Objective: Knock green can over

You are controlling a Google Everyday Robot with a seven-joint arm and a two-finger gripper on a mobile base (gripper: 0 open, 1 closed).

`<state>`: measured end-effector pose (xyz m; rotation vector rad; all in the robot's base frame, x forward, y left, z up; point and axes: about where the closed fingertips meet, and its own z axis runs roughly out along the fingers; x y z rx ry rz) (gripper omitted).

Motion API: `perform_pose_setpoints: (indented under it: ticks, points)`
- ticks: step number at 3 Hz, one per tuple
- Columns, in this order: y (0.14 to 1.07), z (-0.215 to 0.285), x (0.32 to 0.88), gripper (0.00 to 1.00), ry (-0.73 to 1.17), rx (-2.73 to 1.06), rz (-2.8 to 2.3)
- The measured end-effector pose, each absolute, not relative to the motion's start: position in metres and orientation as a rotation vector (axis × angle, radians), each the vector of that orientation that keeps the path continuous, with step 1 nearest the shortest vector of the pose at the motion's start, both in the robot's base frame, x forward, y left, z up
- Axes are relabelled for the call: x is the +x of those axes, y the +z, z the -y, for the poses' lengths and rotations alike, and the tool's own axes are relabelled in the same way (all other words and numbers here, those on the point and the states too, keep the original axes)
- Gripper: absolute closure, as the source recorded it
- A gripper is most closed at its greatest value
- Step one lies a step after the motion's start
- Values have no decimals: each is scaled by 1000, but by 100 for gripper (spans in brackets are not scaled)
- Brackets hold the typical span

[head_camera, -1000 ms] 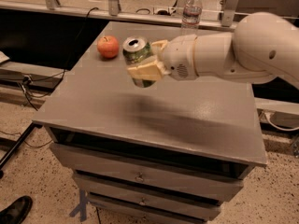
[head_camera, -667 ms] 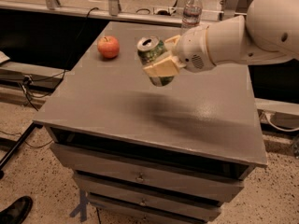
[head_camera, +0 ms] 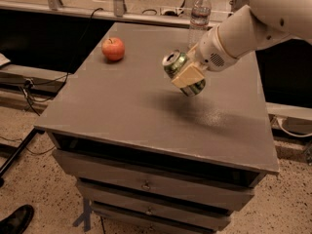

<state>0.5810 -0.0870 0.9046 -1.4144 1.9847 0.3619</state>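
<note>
We log the gripper (head_camera: 187,77) clamped on the green can (head_camera: 178,65). The can is tilted, top toward 10 o'clock, apparently just above mid-table (head_camera: 122,106). Apple (head_camera: 113,48) at 10 o'clock, bottle (head_camera: 200,13) at 12. Can not yet lying down; release remains.

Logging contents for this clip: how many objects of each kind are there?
Cans: 1, the green can, held tilted in the gripper above the table.
Bottles: 1, the water bottle.
Apples: 1, the apple.
Total: 3.

Red apple (head_camera: 113,48) sits far-left on gray table (head_camera: 122,106) w/ drawers (head_camera: 146,184). Water bottle (head_camera: 200,13) stands at back edge. Gripper (head_camera: 187,76) over table's mid.
</note>
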Motion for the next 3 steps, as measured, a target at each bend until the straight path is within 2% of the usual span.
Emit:
perform_pose_setpoints:
  ticks: [1, 3]
  points:
    - [890, 89, 588, 83, 339, -1497, -2042]
    - [847, 65, 588, 35, 374, -1690, -2084]
